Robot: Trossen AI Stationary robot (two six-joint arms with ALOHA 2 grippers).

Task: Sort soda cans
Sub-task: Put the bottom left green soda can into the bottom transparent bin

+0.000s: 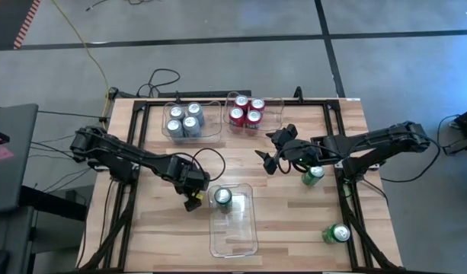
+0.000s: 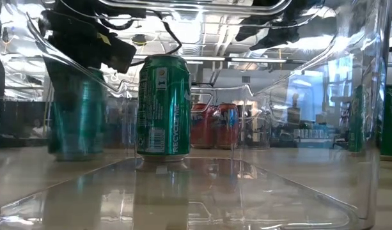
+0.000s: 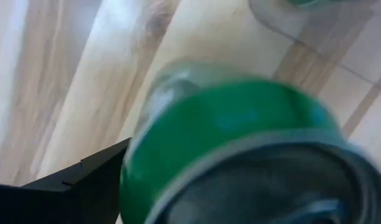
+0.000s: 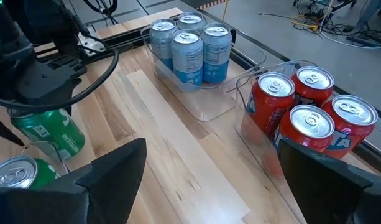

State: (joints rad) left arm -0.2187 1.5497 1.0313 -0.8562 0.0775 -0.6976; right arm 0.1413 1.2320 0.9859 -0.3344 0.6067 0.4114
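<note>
One green can (image 1: pixel 222 198) stands upright in the clear near bin (image 1: pixel 252 224). A second green can (image 4: pixel 50 134) is upright just outside that bin's left wall, with my left gripper (image 1: pixel 191 189) open around it. Two more green cans (image 1: pixel 313 176) (image 1: pixel 338 234) sit on the table's right side. Several silver cans (image 1: pixel 183 122) and several red cans (image 1: pixel 247 113) fill the two far bins. My right gripper (image 1: pixel 270 158) hovers open over the table's middle, between the red cans and the green can under its arm, touching nothing. My left gripper is open around the green can's upper part (image 4: pixel 35 118), coming from above and pointing down. One dark finger (image 3: pixel 84 180) lies against the can's side (image 3: pixel 178 155). The can stays upright below the gripper; its base rests on the table.
The two far bins stand side by side at the table's far edge. Black frame rails (image 1: pixel 138 137) run along the table's left and right sides. Bare wood (image 1: pixel 241 164) lies between the far bins and the near bin. Cables trail over the far left edge.
</note>
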